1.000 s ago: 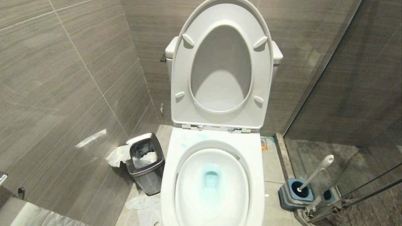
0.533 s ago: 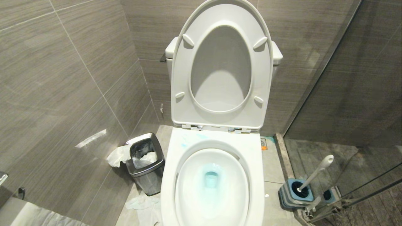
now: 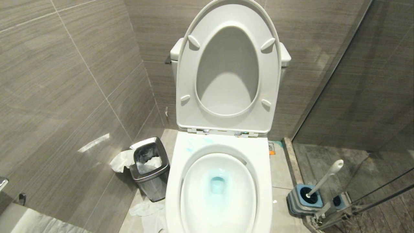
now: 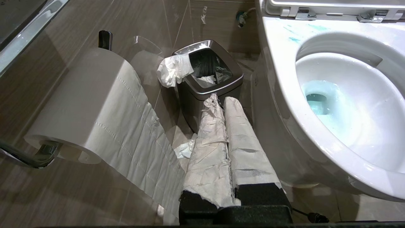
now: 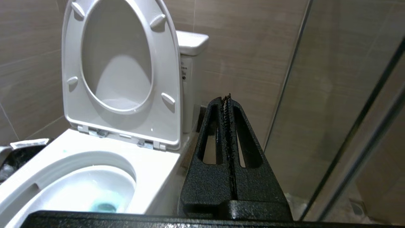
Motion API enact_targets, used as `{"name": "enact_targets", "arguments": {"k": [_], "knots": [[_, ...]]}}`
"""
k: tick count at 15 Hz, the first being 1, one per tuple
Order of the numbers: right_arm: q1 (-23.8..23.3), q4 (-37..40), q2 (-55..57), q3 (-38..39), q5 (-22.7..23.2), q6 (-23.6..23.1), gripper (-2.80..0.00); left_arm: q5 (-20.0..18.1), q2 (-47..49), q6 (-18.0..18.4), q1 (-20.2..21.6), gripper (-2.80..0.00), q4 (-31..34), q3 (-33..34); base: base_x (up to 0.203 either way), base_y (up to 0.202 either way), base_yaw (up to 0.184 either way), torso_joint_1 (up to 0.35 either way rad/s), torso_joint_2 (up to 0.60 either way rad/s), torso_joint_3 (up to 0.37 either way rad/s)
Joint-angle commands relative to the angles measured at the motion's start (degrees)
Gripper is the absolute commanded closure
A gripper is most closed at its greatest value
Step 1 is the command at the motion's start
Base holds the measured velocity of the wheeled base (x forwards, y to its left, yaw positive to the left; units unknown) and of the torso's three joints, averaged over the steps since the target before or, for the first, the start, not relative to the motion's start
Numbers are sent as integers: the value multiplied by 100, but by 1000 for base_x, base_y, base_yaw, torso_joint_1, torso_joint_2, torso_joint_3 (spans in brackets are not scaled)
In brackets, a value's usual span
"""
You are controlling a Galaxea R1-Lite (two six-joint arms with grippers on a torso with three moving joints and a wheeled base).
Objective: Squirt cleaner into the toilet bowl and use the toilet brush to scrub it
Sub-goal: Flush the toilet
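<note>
Across the last second the head view shows nothing shifted. The glossy white ceramic toilet bowl (image 3: 218,191) stands centre, seat and lid raised; thin turquoise cleaner (image 3: 217,184) tints its water and streaks the far rim; so squirting looks done. The white-handled toilet brush (image 3: 324,178) sits in its blue-topped holder (image 3: 302,200) on the floor to the right, untouched; scrubbing probably remains. The paper-wrapped left gripper (image 4: 221,104) and black right gripper (image 5: 227,98) both have fingers pressed together, empty.
</note>
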Motion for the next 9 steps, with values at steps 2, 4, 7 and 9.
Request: {"name": "enact_targets", "arguments": {"k": [2,4,7,9], "knots": [[-212,227,-616,133,-1,-4,0,1,-1,-4,1,0,1,9,0,0,0,0,0,0],[-338,478,-864,192,8,-4,0,1,-1,-4,1,0,1,9,0,0,0,0,0,0],[-555,782,-1082,206,69,2,0,1,-1,-4,1,0,1,9,0,0,0,0,0,0],[-557,793,-1096,234,79,3,0,1,-1,-4,1,0,1,9,0,0,0,0,0,0]]}}
